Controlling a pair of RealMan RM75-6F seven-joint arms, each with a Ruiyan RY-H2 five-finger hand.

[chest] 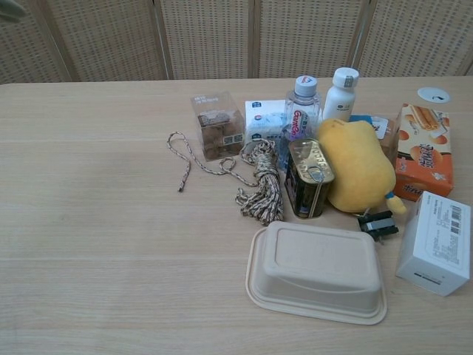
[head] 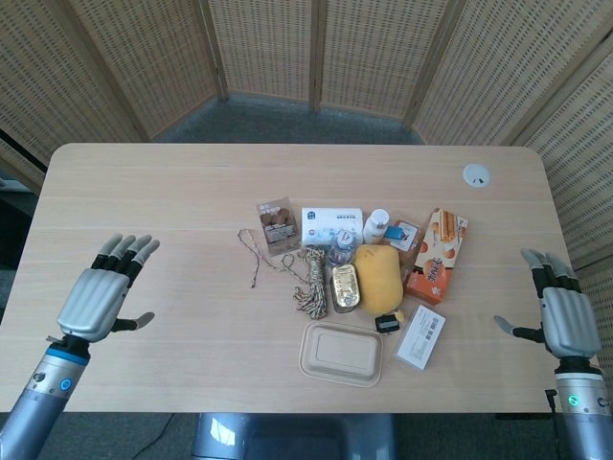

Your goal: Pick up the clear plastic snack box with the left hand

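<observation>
The clear plastic snack box [head: 277, 224] [chest: 216, 124], with brown snacks inside and a label on top, stands upright at the left end of the cluster of items. My left hand [head: 101, 292] hovers over the table's left side, well to the left of the box, fingers spread and holding nothing. My right hand [head: 560, 316] is at the table's right edge, fingers apart and empty. In the chest view only a blurred fingertip [chest: 9, 7] shows at the top left corner.
Beside the box lie a braided rope [chest: 255, 181], a white tissue pack [head: 331, 226], two bottles [chest: 303, 111], a tin can [chest: 307, 177], a yellow plush toy [chest: 356, 164], an orange biscuit box [head: 437, 255], a beige lidded tray [chest: 316, 272] and a white carton [chest: 436, 242].
</observation>
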